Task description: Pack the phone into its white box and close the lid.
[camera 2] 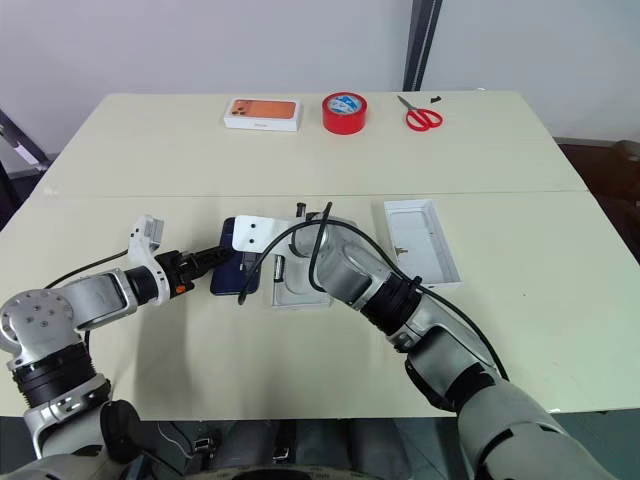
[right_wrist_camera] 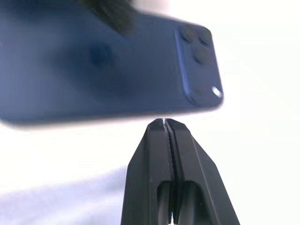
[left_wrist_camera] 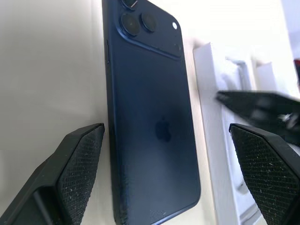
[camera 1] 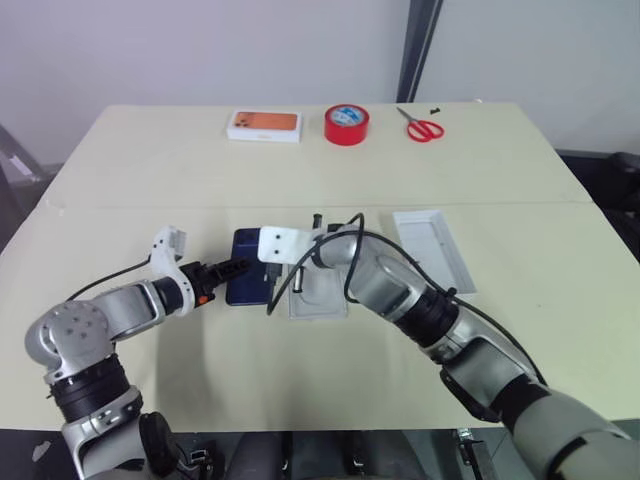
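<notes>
The dark navy phone [left_wrist_camera: 154,117] lies back up on the table, camera cluster at its far end. My left gripper [left_wrist_camera: 166,140] is open, one finger on each side of the phone's near end, neither touching it. My right gripper [right_wrist_camera: 164,123] is shut with nothing in it, its tips at the phone's [right_wrist_camera: 108,70] long edge. Right beside the phone [camera 1: 245,290] lies the white box [camera 1: 320,300], partly covered by my right arm. The lid [camera 1: 433,250] lies inner face up farther right.
At the table's far edge sit a white carton printed with an orange phone [camera 1: 265,125], a red tape roll [camera 1: 346,124] and red scissors [camera 1: 424,128]. A black cable loops over my right wrist above the box.
</notes>
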Tool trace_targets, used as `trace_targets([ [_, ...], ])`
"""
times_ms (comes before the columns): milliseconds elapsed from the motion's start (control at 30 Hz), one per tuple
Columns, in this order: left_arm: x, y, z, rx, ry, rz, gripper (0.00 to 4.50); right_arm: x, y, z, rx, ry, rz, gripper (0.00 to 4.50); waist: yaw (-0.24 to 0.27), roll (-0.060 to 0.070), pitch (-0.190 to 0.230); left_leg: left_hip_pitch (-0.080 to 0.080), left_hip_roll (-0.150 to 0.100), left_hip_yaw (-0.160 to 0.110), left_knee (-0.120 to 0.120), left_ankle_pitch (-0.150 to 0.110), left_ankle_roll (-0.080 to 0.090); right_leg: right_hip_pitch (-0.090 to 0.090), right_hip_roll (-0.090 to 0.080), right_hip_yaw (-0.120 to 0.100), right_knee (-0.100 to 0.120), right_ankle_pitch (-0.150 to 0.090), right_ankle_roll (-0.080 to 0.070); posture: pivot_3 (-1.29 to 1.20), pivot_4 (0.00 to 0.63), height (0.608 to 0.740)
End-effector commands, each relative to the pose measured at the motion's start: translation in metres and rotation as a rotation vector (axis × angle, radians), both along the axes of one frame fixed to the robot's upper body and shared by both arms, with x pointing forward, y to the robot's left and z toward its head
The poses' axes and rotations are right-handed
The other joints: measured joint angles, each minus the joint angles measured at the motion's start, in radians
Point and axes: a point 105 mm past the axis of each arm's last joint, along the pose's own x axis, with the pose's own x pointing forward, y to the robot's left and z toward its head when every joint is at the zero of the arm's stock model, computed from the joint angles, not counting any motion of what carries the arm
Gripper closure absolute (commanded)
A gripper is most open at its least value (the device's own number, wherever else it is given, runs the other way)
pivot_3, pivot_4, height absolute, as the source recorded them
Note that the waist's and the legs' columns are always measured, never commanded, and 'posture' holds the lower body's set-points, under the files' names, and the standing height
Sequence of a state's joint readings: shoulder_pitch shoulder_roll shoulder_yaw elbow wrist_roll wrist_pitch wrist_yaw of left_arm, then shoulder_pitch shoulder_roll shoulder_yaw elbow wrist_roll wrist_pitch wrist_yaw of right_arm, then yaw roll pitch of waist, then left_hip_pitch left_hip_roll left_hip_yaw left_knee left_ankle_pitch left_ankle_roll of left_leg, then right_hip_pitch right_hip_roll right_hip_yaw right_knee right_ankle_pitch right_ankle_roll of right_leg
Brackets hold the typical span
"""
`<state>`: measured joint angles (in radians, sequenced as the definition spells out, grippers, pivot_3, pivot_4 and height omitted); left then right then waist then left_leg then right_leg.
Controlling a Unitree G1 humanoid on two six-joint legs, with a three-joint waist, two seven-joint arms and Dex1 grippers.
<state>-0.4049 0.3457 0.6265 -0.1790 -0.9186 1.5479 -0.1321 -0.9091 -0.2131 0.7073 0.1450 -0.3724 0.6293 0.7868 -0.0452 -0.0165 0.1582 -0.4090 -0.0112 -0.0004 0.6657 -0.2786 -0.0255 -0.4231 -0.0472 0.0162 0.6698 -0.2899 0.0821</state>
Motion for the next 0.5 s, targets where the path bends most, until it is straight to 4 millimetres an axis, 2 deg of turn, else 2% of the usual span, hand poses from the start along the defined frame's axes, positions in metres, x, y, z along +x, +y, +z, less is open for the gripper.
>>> trace_targets([
  [33, -0.002, 0.007, -0.002, 0.051, -0.001, 0.018, 0.00, -0.008, 0.012, 0.009, -0.018, -0.049, 0.077, 4.46, -0.001, 0.000, 0.000, 0.000, 0.000, 0.000, 0.000, 0.000, 0.000, 0.000, 0.000, 0.000, 0.000, 0.000, 0.000, 0.00, 0.150, 0.729],
  [233, -0.002, 0.011, 0.002, 0.077, -0.030, 0.015, 0.00, -0.008, 0.020, 0.008, -0.055, -0.092, 0.131, 4.46, 0.000, 0.000, 0.000, 0.001, 0.000, 0.000, 0.000, 0.000, 0.000, 0.000, 0.000, 0.000, 0.001, 0.000, 0.000, 0.00, 0.150, 0.729],
  [500, -0.004, 0.032, 0.007, 0.143, -0.059, 0.044, 0.00, -0.007, 0.024, 0.005, -0.142, -0.127, 0.176, 4.46, 0.001, 0.000, 0.000, 0.000, 0.001, 0.000, 0.000, 0.000, 0.000, -0.001, 0.000, 0.000, 0.001, 0.000, 0.000, 0.00, 0.150, 0.729],
])
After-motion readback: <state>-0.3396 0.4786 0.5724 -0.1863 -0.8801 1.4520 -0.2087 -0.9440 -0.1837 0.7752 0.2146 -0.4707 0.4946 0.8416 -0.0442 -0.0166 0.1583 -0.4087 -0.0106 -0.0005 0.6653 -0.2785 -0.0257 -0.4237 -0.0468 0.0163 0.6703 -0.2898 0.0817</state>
